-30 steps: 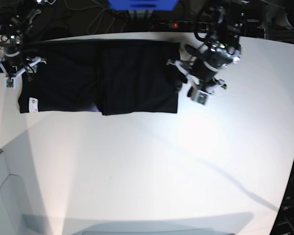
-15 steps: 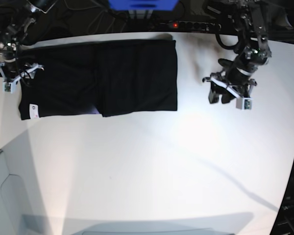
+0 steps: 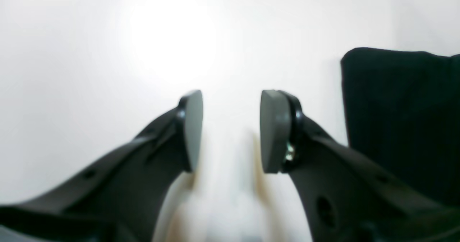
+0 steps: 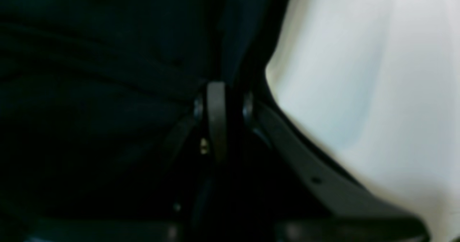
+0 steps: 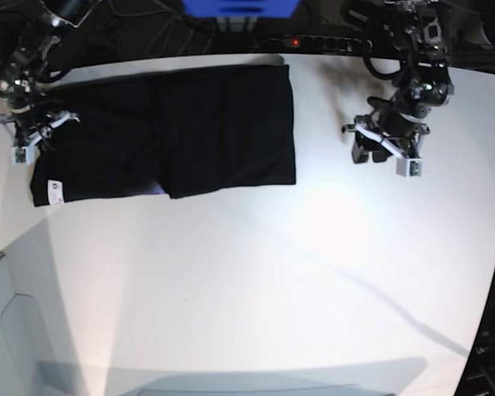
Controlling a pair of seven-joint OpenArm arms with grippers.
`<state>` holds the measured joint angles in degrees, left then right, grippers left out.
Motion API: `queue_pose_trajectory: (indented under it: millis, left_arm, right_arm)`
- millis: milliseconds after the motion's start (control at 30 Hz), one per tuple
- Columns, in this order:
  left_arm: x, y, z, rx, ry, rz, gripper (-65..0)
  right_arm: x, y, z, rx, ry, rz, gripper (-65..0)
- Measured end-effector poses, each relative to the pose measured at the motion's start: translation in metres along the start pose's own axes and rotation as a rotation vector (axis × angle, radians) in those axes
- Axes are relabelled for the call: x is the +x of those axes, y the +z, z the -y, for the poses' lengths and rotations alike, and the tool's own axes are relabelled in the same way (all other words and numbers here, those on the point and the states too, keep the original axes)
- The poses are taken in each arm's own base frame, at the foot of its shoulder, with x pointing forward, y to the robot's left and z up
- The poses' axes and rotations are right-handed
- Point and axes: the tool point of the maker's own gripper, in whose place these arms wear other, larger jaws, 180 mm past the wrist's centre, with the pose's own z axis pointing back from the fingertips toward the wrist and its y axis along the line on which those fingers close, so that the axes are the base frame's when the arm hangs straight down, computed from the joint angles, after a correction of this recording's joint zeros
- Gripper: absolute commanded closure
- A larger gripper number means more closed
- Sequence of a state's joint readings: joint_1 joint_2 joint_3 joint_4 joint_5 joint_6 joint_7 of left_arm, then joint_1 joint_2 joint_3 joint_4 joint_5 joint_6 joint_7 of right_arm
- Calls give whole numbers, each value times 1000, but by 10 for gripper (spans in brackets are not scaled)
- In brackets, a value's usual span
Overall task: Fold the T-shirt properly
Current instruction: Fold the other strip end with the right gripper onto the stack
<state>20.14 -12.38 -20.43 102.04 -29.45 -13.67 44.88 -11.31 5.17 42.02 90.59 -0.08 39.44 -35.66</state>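
The black T-shirt [image 5: 165, 132] lies folded in a wide rectangle at the back of the white table [image 5: 256, 280]. It has a small white label [image 5: 55, 188] at its front left corner. My right gripper [image 5: 35, 139] is at the shirt's left edge. In the right wrist view its jaws [image 4: 231, 101] are closed on a fold of the black cloth [image 4: 107, 73]. My left gripper [image 5: 379, 155] hovers over bare table, well right of the shirt. In the left wrist view it [image 3: 231, 130] is open and empty, with a corner of the shirt [image 3: 399, 119] to its right.
A power strip with a red light [image 5: 295, 41], cables and a blue object [image 5: 239, 7] sit behind the table's back edge. A grey surface [image 5: 8, 330] lies beyond the table's front left edge.
My left gripper left the shirt's right edge and moved right over bare table. The shirt's right edge shifted slightly left. The right gripper stayed at the shirt's left edge.
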Motion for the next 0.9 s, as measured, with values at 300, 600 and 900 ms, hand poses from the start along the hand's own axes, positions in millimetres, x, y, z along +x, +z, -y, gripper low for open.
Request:
queue_pose_trajectory:
  millis: [300, 600, 900]
  left_arm:
    - [-1, 0, 0, -1, 1, -3, -252]
    - [-3, -3, 2, -6, 12, -5, -252]
    - [-24, -24, 4, -19, 82, -59, -252]
  right_arm:
    - [70, 37, -26, -26, 106, 196, 0]
    - [72, 56, -115, 160, 241, 224, 0]
    - [55, 67, -222, 448, 361, 213, 0]
